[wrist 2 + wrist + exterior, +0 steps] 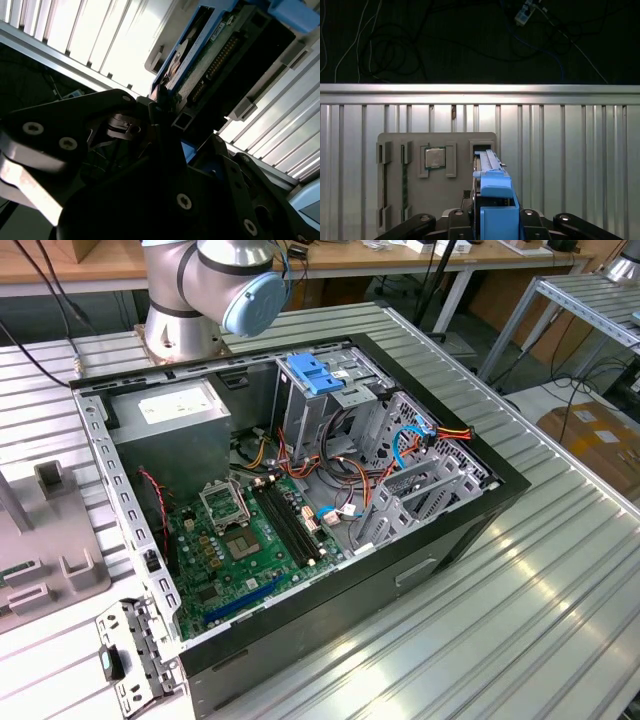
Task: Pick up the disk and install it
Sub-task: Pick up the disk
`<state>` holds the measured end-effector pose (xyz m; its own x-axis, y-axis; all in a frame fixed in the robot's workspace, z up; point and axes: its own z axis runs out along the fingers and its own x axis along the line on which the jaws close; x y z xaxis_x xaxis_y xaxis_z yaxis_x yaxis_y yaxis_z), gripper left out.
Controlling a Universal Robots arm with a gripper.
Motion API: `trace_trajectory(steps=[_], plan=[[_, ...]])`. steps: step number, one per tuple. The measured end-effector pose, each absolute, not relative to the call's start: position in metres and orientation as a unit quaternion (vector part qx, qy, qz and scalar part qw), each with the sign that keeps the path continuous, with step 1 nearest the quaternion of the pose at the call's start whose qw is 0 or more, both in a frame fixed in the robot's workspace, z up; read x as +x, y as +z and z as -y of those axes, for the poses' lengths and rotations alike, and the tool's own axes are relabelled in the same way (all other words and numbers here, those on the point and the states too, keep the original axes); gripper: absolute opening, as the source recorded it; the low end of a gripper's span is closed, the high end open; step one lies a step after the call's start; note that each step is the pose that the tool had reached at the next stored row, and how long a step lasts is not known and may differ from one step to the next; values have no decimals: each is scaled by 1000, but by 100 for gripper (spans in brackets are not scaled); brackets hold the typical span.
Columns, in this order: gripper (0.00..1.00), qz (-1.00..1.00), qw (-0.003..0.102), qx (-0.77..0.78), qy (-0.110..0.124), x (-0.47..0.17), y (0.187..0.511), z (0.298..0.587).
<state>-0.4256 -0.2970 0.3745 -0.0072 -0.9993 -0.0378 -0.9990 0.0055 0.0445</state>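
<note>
Claw [161, 111] is clamped on the disk [495, 197], which stands on edge in the grey holder [440, 192]. In the exterior view, that holder is at 9 o'clock from the case [430, 565]. Sticker's too small to read.

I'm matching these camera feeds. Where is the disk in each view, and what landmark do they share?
Exterior view: the blue part in the case is a bare bracket, not the disk.
First wrist view: disk on edge between the jaws, over the grey fixture.
Second wrist view: disk close up, connector edge showing, clamped by the jaws.
Shared landmark: the ribbed table, in all three views.
</note>
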Motion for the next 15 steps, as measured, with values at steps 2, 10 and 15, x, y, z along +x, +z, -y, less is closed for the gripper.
trace_trajectory(steps=[2, 10, 15], plan=[[37, 709, 2, 705, -29, -426, 376, 297], [37, 709, 2, 705, -29, -426, 381, 297], [37, 709, 2, 705, -29, -426, 384, 297]])
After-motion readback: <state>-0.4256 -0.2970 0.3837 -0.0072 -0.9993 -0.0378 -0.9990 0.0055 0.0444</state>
